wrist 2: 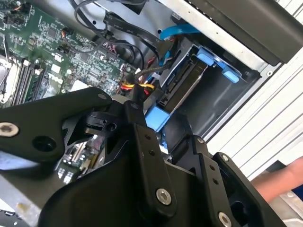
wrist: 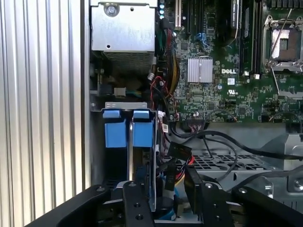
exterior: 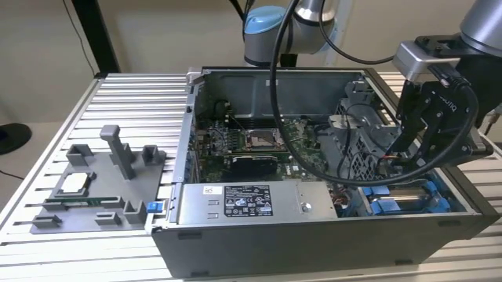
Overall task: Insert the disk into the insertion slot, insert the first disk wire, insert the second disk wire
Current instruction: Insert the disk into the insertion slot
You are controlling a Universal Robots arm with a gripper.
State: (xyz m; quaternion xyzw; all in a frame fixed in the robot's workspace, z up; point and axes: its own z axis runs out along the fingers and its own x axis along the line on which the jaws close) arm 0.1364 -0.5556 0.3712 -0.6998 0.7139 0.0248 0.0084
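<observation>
Plainly, claw (wrist: pixel 165 185) spread inside the computer case (exterior: pixel 314 249) on a ribbed metal table (exterior: pixel 133 100) (beige wall (exterior: pixel 164 35) behind).

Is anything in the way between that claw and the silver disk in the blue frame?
Nothing visible separates them: the gripper sits at the silver disk in its blue plastic frame, standing on edge in its bay. Black, red and yellow wires crowd its side toward the green motherboard.

Beige wall (exterior: pixel 157 35), black upright post (exterior: pixel 94 35), ribbed silver aluminium tabletop (exterior: pixel 133 94)
</observation>
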